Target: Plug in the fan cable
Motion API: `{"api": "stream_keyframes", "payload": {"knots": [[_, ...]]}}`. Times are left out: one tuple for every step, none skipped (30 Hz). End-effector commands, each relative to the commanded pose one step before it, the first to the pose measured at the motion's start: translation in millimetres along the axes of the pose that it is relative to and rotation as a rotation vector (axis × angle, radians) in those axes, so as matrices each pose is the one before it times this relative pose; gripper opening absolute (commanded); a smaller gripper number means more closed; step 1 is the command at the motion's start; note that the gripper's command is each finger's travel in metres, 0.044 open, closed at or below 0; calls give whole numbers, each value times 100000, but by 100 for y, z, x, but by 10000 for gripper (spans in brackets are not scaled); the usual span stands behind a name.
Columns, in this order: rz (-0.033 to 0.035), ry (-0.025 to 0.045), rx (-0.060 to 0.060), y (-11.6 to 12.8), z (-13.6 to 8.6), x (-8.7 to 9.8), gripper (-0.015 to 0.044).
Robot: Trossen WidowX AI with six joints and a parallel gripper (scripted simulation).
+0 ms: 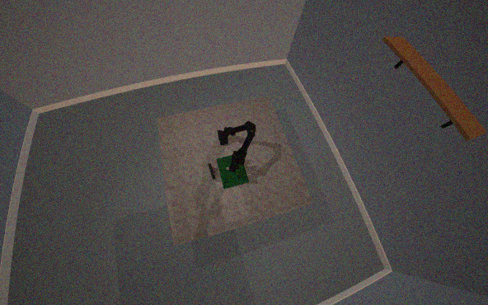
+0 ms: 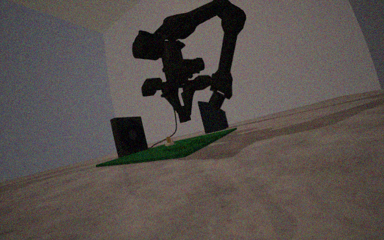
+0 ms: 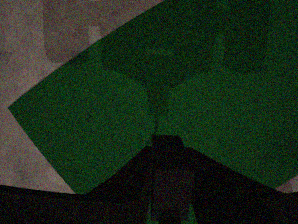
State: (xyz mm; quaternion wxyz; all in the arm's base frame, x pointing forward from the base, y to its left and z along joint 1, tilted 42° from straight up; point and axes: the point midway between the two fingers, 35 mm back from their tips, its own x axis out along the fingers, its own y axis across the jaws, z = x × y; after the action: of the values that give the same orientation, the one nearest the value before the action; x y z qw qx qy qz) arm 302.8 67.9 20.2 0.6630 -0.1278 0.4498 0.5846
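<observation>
My gripper (image 2: 184, 112) (image 3: 167, 154) is shut on the fan cable's dark plug (image 2: 185, 119) (image 3: 172, 187). It holds the plug in the air above the green board (image 1: 234, 181) (image 2: 203, 143) (image 3: 75, 125), with a gap below it. The small pale four-pin header (image 2: 168, 141) stands on the board, below and to the left of the plug in the exterior view. The wrist view does not show the header. The thin black cable (image 2: 176, 126) hangs from the plug and curves down behind the header. The pins and the plug's underside cannot be made out.
The black fan (image 1: 212, 171) (image 2: 129, 136) stands upright beside the board's left side. The arm's base (image 2: 213, 118) stands behind the board on the right in the exterior view. A wooden shelf (image 1: 435, 86) is on the right-hand wall in the top view.
</observation>
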Motion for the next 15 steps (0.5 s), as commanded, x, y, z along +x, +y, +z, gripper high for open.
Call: {"api": "stream_keyframes", "payload": {"knots": [[328,998,-2762,-2912,-3737,124,0],[36,-49,-1403,-653,-984,39,0],[34,-49,-847,-366,-609,30,0],[13,-20,-283,-117,-206,11,0],[0,0,0,0,0,0,0],[0,0,0,0,0,0,0],[2,-3,0,-1,0,100,0],[0,0,0,0,0,0,0],[0,0,0,0,0,0,0],[0,0,0,0,0,0,0],[0,0,0,0,0,0,0],[0,0,0,0,0,0,0],[0,0,0,0,0,0,0],[0,0,0,0,0,0,0],[0,0,0,0,0,0,0]]}}
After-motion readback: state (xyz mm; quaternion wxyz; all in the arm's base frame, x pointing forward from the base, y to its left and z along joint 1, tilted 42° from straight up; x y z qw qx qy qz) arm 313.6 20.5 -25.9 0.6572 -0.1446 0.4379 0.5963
